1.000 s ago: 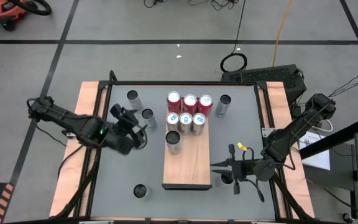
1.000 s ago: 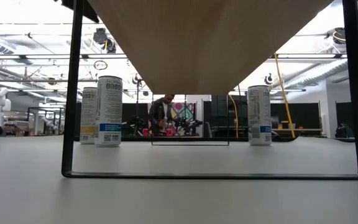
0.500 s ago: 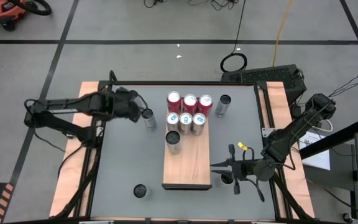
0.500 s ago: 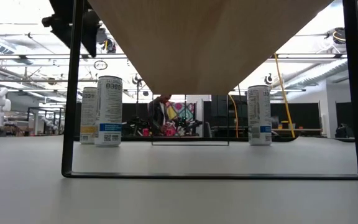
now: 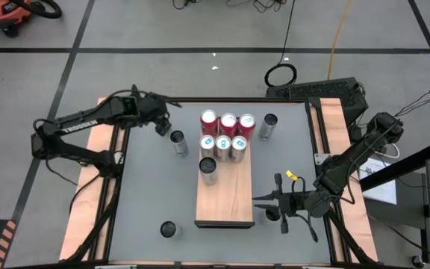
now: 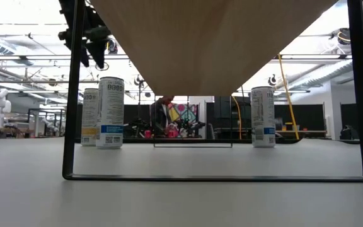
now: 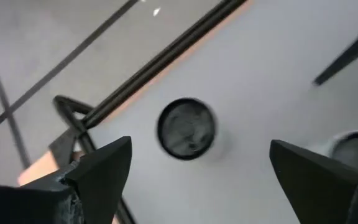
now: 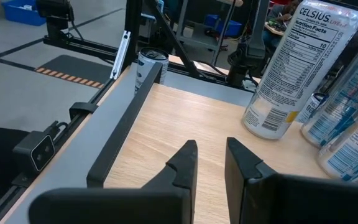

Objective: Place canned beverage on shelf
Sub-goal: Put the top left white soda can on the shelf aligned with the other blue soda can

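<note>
Shelf (image 5: pixel 225 202): light wood-grain board with a dark rim, lying lengthwise mid-counter (image 5: pixel 155 202), near half bare. Far end carries seven cans: three red-topped cans (image 5: pixel 227 122) in a back row, three blue-labelled ones (image 5: pixel 223 146) just in front, one silver can (image 5: pixel 208 169) alone at the board's left edge, next row forward. Rows fill back to front, probably to leave the near end open for more. Off the shelf on the grey counter: a can (image 5: pixel 178 142) just left of the board, a can (image 7: pixel 186 127) at the far left corner, one (image 5: pixel 268 127) to the right of the red row, one (image 5: pixel 169 229) near the front left. Left hand (image 5: pixel 162 118) poised above the far-left corner can, fingers wide apart, nothing between them; the can's lid sits centred between the fingers in the left wrist view, so a downward approach for the grasp looks likely. Right hand (image 8: pixel 208 154) parked in the air at the shelf's near right side, fingers together, empty, idle.
</note>
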Controlling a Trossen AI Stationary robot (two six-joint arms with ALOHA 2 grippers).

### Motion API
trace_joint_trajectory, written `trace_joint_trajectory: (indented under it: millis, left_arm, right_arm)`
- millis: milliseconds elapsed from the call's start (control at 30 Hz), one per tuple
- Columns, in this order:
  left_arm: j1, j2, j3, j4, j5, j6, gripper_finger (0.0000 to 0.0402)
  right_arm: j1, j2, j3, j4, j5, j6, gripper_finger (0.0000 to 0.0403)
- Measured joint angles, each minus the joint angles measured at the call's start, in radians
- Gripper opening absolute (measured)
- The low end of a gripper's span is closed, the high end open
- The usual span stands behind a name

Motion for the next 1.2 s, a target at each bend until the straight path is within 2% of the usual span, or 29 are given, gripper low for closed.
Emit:
trace_joint_trajectory:
  millis: [300, 600, 1200]
  left_arm:
    - [0.16, 0.044, 0.0, 0.005, 0.175, 0.135, 0.038]
    - [0.231, 0.092, 0.0, 0.058, 0.304, 0.249, 0.038]
    - [0.31, 0.172, -0.055, 0.112, 0.317, 0.306, 0.0378]
  right_arm:
    - [0.0, 0.0, 0.0, 0.0, 0.0, 0.005, 0.0022]
    - [0.0, 0.0, 0.0, -0.01, 0.0, 0.024, 0.0022]
    - [0.0, 0.0, 0.0, -0.015, 0.0, 0.022, 0.0022]
